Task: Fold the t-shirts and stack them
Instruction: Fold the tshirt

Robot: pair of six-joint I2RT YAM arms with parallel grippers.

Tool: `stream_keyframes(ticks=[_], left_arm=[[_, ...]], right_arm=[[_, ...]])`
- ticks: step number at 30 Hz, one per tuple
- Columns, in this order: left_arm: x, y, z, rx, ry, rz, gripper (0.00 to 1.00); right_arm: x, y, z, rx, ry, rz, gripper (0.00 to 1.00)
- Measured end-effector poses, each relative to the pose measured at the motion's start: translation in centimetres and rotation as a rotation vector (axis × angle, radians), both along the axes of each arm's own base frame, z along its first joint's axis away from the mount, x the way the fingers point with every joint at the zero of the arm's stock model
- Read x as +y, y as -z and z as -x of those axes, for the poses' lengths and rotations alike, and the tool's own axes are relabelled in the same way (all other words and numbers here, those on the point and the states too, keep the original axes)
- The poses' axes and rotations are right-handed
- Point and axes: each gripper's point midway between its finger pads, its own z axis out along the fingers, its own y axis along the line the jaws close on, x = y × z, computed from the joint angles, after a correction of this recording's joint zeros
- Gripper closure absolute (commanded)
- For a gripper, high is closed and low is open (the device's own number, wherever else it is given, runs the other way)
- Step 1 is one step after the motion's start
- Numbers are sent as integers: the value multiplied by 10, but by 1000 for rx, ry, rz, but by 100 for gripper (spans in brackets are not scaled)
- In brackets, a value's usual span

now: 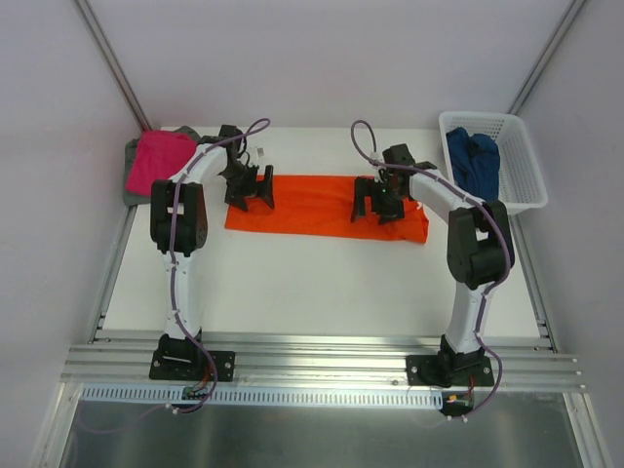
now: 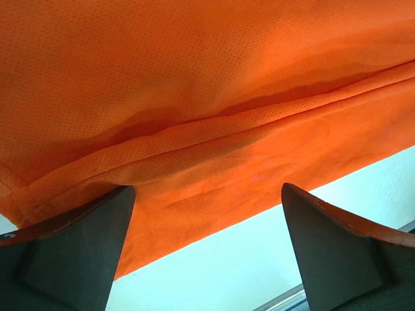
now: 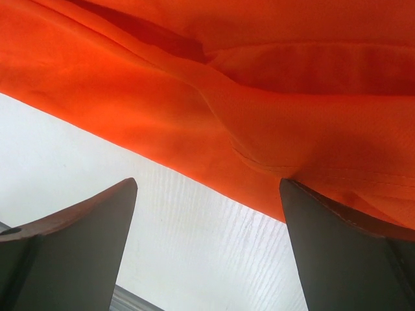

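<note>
Overhead, the orange t-shirt (image 1: pixel 312 205) lies folded into a long band across the far middle of the white table (image 1: pixel 312 283), with the left gripper (image 1: pixel 251 198) poised at its left end and the right gripper (image 1: pixel 376 210) near its right end. Both sets of jaws stand wide apart above the cloth's near edge, holding nothing. At the far left corner the magenta t-shirt (image 1: pixel 161 159) rests on the grey t-shirt (image 1: pixel 132 183), while the dark blue t-shirt (image 1: pixel 473 161) sits inside the white basket (image 1: pixel 526 190) at far right.
</note>
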Motion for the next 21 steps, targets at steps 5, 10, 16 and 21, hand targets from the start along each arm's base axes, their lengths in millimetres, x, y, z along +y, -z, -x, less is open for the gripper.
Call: stream_keyframes(ticks=[5, 10, 16, 21], left_arm=[[0, 0, 0, 0, -2, 1, 1], [0, 0, 0, 1, -2, 0, 1], [0, 1, 1, -5, -1, 2, 1], [-1, 0, 3, -11, 0, 2, 1]], right_arm=[[0, 11, 15, 41, -11, 18, 4], [0, 12, 15, 38, -13, 26, 4], [3, 0, -5, -17, -8, 31, 4], [7, -10, -34, -93, 1, 32, 4]])
